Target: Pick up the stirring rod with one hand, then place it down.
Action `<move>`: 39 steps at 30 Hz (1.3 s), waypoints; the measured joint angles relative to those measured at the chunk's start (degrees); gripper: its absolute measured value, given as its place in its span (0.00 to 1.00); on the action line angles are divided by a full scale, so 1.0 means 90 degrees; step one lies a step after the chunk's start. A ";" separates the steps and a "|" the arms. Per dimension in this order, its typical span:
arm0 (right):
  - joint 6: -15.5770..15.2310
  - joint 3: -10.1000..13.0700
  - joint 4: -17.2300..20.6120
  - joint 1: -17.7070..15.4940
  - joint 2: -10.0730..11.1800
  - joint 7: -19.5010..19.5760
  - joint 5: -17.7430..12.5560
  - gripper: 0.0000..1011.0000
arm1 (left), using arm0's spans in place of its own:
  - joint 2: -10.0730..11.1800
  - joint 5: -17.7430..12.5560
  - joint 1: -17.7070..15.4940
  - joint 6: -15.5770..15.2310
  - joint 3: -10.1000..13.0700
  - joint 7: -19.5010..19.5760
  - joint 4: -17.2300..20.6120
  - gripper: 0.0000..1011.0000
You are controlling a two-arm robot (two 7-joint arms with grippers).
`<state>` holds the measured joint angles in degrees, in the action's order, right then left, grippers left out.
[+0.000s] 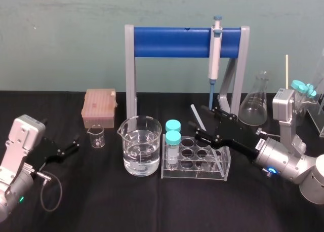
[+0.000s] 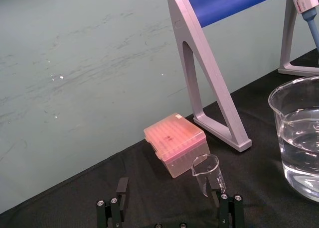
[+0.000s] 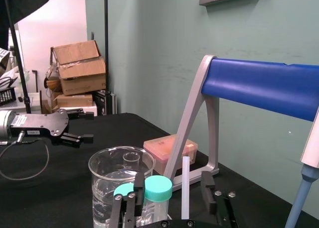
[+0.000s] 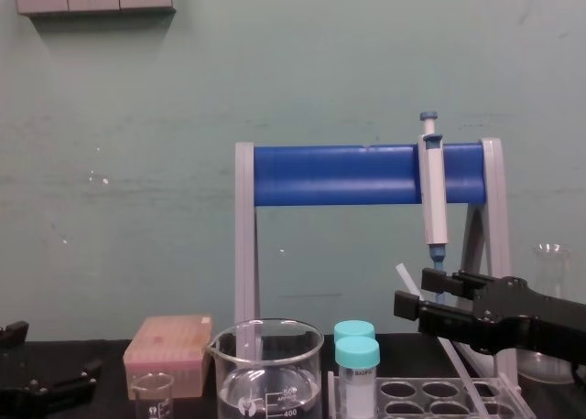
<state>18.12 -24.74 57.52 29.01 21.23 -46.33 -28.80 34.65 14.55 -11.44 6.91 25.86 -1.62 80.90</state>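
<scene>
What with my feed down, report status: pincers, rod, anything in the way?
Right pincer open, straddling the stirring rod. Left pincer open, parked by the small beaker. Rod leans in the tube rack. Capped tubes close beside; pipette behind.

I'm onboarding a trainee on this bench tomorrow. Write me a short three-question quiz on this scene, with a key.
1. True or false: the right end effector is clamped tight on the stirring rod.
2. The rod's lower end sits in: A the flask, B the tube rack, C the pink box.
3. Fill in: the idle left end effector sits open at the table's left, nearest the small ___.
Key: 1 false, it is open around the rod; 2 B; 3 beaker.
</scene>
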 joint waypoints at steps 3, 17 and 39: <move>0.0000 0.0000 0.0000 0.0000 0.0000 0.0000 0.0000 0.81 | 0.0000 0.0000 0.0000 0.0000 0.0000 0.0000 0.0000 0.99; 0.0140 0.0094 0.0180 0.0089 0.0028 0.0079 0.0009 0.99 | 0.0000 0.0000 0.0000 0.0000 0.0000 0.0000 0.0000 0.99; -0.1092 0.1308 0.1849 -0.1277 0.0386 0.2473 0.0287 0.99 | 0.0000 0.0000 0.0000 0.0000 0.0000 0.0000 0.0000 0.99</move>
<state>8.30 -12.97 74.15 17.51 24.70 -24.07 -26.21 34.65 14.55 -11.43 6.91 25.86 -1.62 80.90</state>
